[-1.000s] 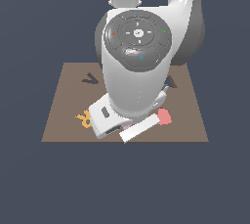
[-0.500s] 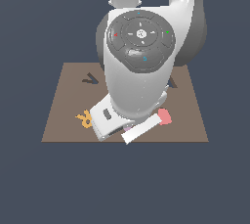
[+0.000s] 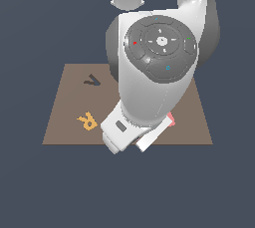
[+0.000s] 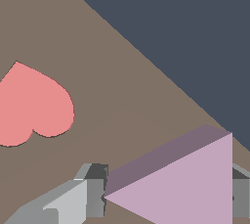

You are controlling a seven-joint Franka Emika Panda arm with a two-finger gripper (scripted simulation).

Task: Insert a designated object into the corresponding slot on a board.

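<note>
In the wrist view the designated object, a flat lilac triangle (image 4: 190, 184), sits between my gripper (image 4: 166, 197) fingers, one grey finger (image 4: 93, 193) at its tip and the other (image 4: 240, 196) at its wide side. The gripper is shut on it, just above the brown board (image 4: 122, 96). A red-pink heart (image 4: 34, 105) lies on the board close by. In the exterior view the arm covers the middle of the board (image 3: 67, 117), and the white hand (image 3: 122, 132) hangs over its near edge with the fingers hidden. The slot is hidden behind the arm.
An orange R (image 3: 87, 121) lies on the board toward the exterior view's left, with a dark letter-shaped recess (image 3: 91, 79) farther back. A sliver of the heart (image 3: 171, 119) peeks out beside the hand. The board's edge (image 4: 161, 74) runs close to the triangle.
The arm and hand have swung toward the exterior view's right and slightly toward the board's near edge. The dark recess seen beside the arm earlier is covered now.
</note>
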